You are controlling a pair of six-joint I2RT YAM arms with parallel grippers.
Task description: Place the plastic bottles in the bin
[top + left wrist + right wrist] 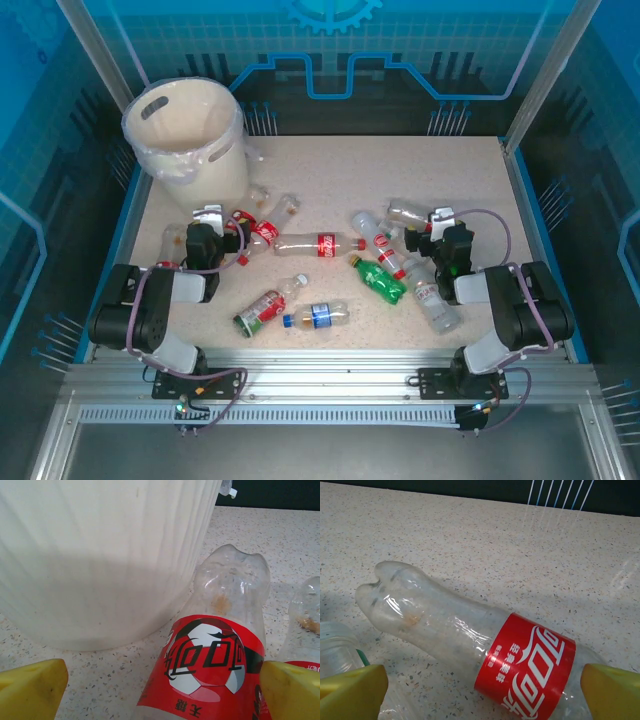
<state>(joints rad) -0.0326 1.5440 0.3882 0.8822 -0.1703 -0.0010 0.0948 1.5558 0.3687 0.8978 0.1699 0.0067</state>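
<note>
My left gripper point(160, 690) and right gripper point(480, 690) gape empty; bottles point(318, 244) litter the table point(400, 170), and the bin point(222, 172) at eleven o'clock looks unfilled.

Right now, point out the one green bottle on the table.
The green bottle, lying right of centre in the top view. Its whole body is tinted green; the others are clear with red, white or blue labels.

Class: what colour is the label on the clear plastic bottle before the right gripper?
Red label, white lettering; best in right wrist view.
</note>
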